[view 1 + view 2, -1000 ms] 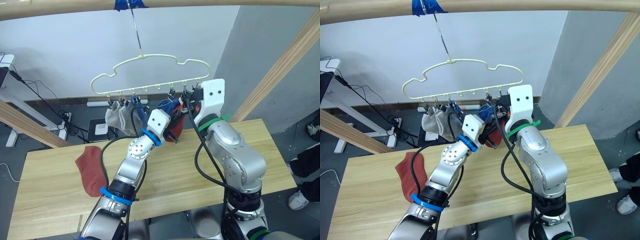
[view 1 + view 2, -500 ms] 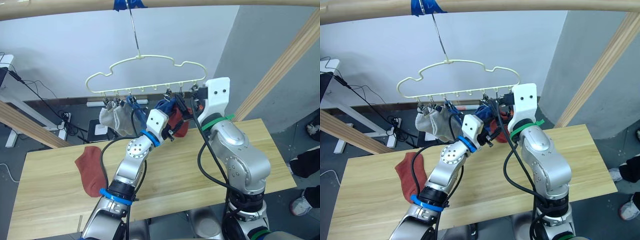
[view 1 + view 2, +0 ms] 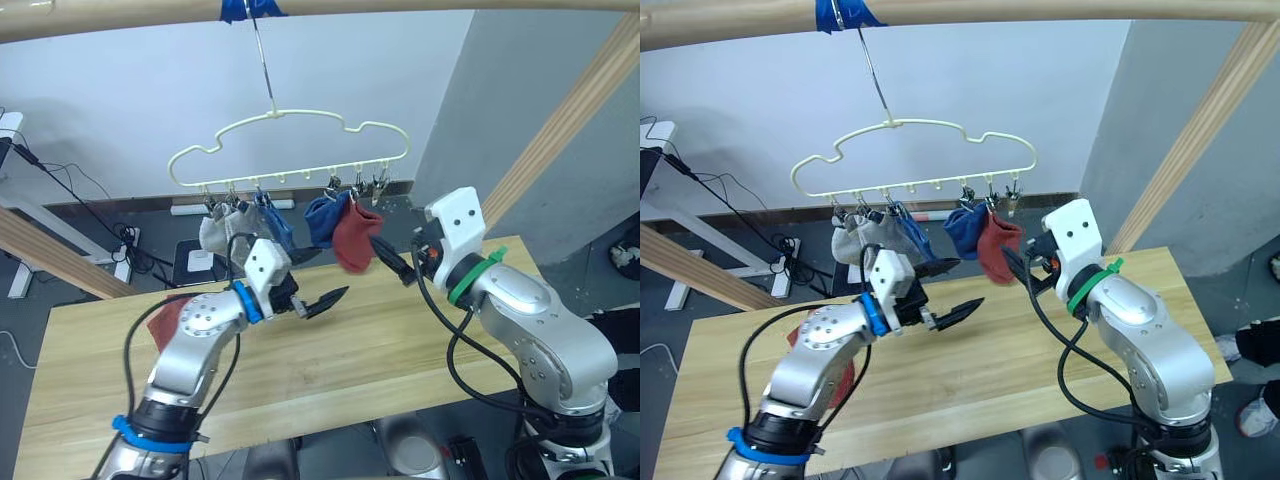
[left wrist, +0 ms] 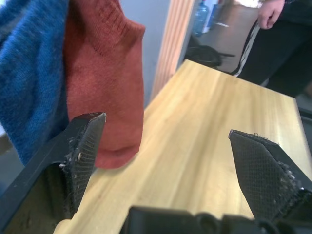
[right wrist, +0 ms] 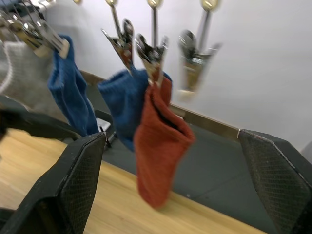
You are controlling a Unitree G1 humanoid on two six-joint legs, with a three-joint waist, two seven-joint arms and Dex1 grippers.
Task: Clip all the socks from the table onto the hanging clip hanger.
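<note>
Clip hanger [image 3: 290, 150]: cream-yellow, wavy outline, slim metal hook hung from a wooden pole [image 3: 120, 15] at a patch of blue tape [image 3: 250, 8]. A row of small metal clips runs along its lower bar.

Socks on the hanger, from the robot's left: two light grey socks [image 3: 220, 232] bunched together; a blue sock [image 3: 275, 222] just beside them; a second blue sock [image 3: 322, 218]; a rust-red sock [image 3: 354, 238] touching and partly overlapping that second blue one. In the right wrist view the end clip [image 5: 192, 58], on the far side of the red sock from the blue ones, holds nothing.

Sock on the table: one rust-red sock [image 3: 165, 322], lying flat near the robot's left end, largely hidden behind the left forearm.

Table [image 3: 400, 340]: pale-yellow wood planks, standing below and in front of the hanger.

Left gripper [image 3: 310, 285]: fingers spread wide, grasping nothing, held above the table, below the hanging blue socks. In the left wrist view the hanging red sock [image 4: 105, 83] lies just past one finger [image 4: 85, 141], not between the two.

Right gripper [image 3: 392, 262]: fingers parted, grasping nothing, near the hanging red sock on the robot's right side, apart from it.

Background: a person [image 4: 273, 34] in dark clothing beyond the far end of the table; cables and a power strip [image 3: 130, 245] on the grey floor.
</note>
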